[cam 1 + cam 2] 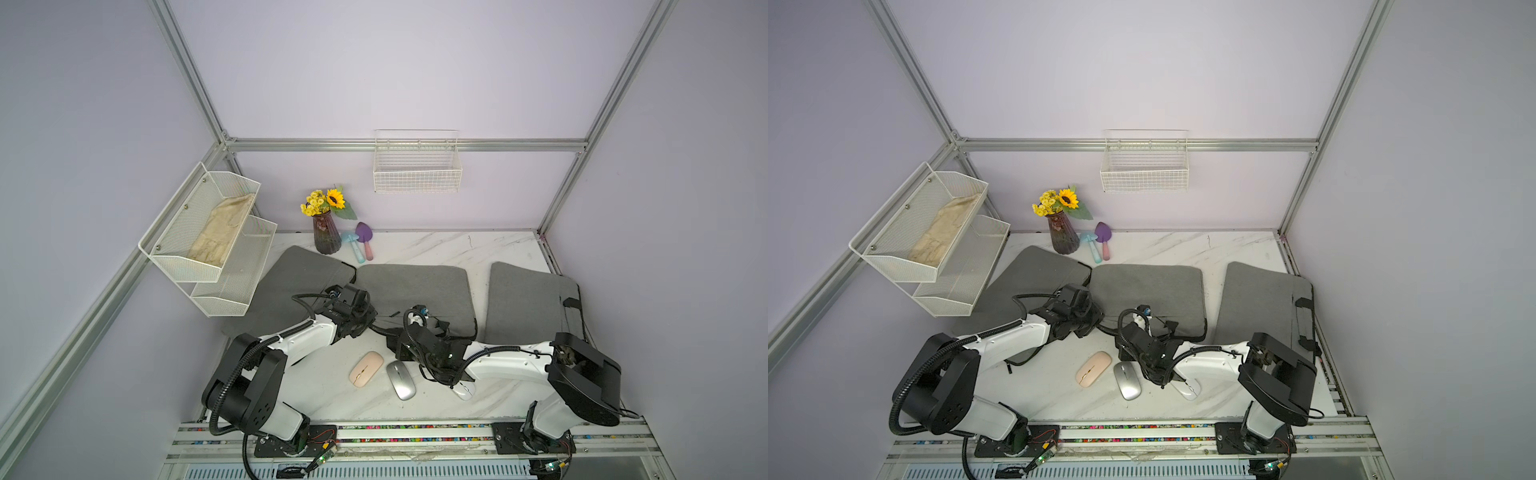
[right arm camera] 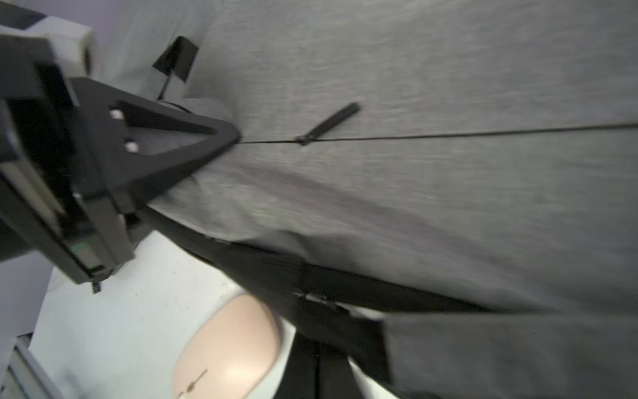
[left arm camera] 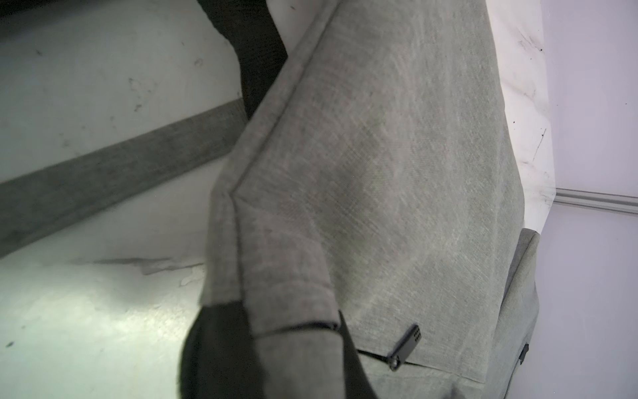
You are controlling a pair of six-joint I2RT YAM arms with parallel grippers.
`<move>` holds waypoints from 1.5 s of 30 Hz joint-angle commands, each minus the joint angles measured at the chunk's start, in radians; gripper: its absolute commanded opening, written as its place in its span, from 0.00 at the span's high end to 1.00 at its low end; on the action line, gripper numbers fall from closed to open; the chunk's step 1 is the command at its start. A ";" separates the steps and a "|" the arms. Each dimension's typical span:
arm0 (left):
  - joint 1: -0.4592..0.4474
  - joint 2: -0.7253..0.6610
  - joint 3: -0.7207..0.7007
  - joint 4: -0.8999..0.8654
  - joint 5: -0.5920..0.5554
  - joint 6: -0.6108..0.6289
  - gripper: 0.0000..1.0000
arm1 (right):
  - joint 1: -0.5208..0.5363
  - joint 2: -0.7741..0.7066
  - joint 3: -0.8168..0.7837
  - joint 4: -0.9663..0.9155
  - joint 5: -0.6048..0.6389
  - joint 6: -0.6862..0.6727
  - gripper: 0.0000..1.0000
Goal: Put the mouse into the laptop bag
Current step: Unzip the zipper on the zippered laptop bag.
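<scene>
Right gripper (image 1: 439,326) pinched shut at laptop bag's (image 1: 415,286) near lip, left gripper (image 1: 373,321) alongside, width unclear; opening likely underway, next freeing 1 for pink mouse (image 1: 365,369).

Flower vase (image 1: 326,237) (trowels (image 1: 364,233) beside), wall basket (image 1: 417,181)

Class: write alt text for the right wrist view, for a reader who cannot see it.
Grey laptop bag fabric fills most of the frame, crossed by a zipper line with a black pull tab. A black gripper finger points at the zipper's end, and a pink mouse lies on the white table beside the bag's edge.
</scene>
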 commanded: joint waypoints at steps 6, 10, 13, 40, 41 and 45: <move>0.076 -0.037 0.176 -0.034 0.008 0.113 1.00 | 0.000 -0.083 -0.039 -0.179 0.160 0.098 1.00; 0.133 -0.026 0.232 -0.038 0.020 0.168 1.00 | 0.001 -0.088 -0.038 -0.214 0.188 0.112 1.00; 0.172 0.015 0.301 -0.042 0.043 0.222 1.00 | 0.002 -0.105 -0.051 -0.227 0.195 0.127 1.00; 0.197 0.167 0.481 -0.242 0.050 0.261 0.00 | 0.058 0.092 0.152 -0.018 0.028 -0.016 1.00; 0.191 0.127 0.431 -0.238 0.050 0.251 0.00 | 0.049 0.100 0.161 -0.004 0.018 -0.027 1.00; 0.151 -0.052 0.184 -0.151 0.049 0.175 0.00 | 0.017 0.144 0.219 0.004 0.004 -0.053 1.00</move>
